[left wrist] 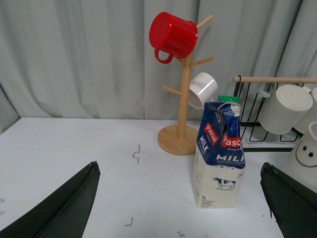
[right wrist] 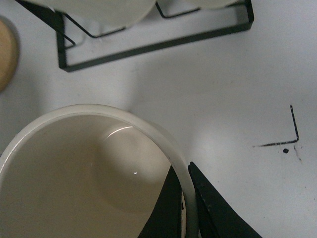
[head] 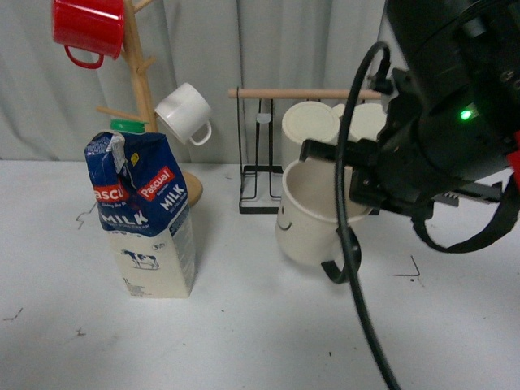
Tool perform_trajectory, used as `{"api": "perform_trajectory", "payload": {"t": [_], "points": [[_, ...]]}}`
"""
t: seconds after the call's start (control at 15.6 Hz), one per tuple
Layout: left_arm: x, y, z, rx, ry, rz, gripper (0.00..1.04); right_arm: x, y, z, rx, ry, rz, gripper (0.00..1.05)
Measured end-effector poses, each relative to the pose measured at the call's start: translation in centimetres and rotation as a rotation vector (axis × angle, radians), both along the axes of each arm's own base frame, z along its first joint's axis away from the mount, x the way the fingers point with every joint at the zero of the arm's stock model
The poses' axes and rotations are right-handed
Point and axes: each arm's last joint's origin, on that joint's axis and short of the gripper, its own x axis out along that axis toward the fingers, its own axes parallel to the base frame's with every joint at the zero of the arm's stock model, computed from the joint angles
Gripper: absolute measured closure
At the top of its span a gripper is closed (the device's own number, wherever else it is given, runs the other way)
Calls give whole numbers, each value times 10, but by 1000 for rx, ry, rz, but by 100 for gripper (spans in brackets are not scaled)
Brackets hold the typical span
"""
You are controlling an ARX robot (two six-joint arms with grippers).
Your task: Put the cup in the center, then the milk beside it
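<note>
The cup (head: 309, 219), a wide cream mug with a black handle, is right of centre in front of the rack. My right gripper (head: 359, 193) is shut on its rim, one finger inside and one outside, as the right wrist view shows (right wrist: 184, 173) over the cup's open mouth (right wrist: 74, 173). I cannot tell whether the cup rests on the table or hangs just above it. The milk (head: 148, 219), a blue and cream carton with a green cap, stands upright at the left. My left gripper (left wrist: 179, 166) is open and empty, facing the milk (left wrist: 220, 158). The cup's face (left wrist: 307, 152) shows at the edge.
A wooden mug tree (head: 140, 77) behind the milk holds a red mug (head: 89, 28) and a small white mug (head: 185, 114). A black wire rack (head: 258, 183) with a wooden bar holds two ribbed cream mugs (head: 310, 130). A black corner mark (head: 410, 270) lies on the white table.
</note>
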Motion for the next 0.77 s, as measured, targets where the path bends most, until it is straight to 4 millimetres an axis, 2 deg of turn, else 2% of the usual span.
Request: {"api": "perform_trajectory", "payload": {"t": [0.13,0.38,0.64,0.77], "points": [[0,0,0,0,0,0,7,6,12,-15,-47,49,-17,102],[0,0,0,0,0,0,7,16,18,-17,-62,56,-41,102],[0,0,0,0,0,0,7,15,11,-23,-71,73,-65,102],[0,0,0,0,0,0,7,19,-3,-30,-77,92,-95,102]]}}
